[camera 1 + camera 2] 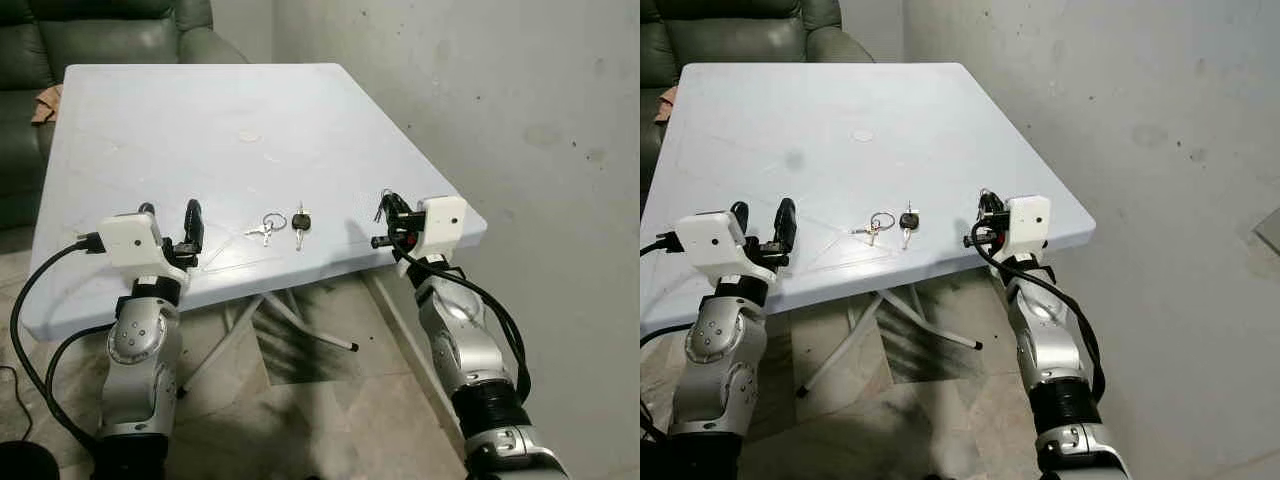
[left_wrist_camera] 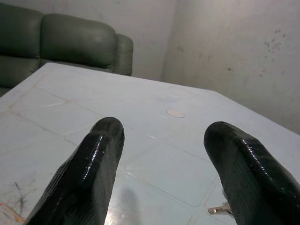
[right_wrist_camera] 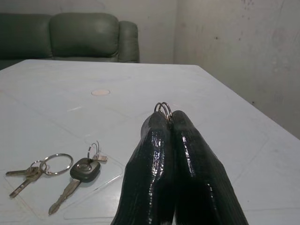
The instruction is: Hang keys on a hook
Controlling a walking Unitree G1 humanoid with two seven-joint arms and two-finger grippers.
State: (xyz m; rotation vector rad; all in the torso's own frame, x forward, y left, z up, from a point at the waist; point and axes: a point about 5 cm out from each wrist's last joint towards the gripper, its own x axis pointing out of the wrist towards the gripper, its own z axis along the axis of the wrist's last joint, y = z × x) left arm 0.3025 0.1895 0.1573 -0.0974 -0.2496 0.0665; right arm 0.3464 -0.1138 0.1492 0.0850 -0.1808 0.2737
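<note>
Keys: ring point(image 3: 162, 109) pinched in closed right gripper point(image 1: 385, 225) jaws, beside car key point(image 1: 300, 224) lying on desk point(image 1: 250, 100). Left gripper point(image 1: 192, 232) jaws open, empty. Hanging undone.

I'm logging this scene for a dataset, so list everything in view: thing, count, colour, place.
table: one, pale blue-white, in front of the robot
key with black head: one, black and silver, near the table's front edge
key bunch on a ring: one, silver, just left of the black-headed key
key ring: one, silver, pinched at the right fingertips
sofa: one, dark green, behind the table
wall: grey, stained, to the right
left gripper: open, over the table's front edge
right gripper: shut on the key ring
</note>
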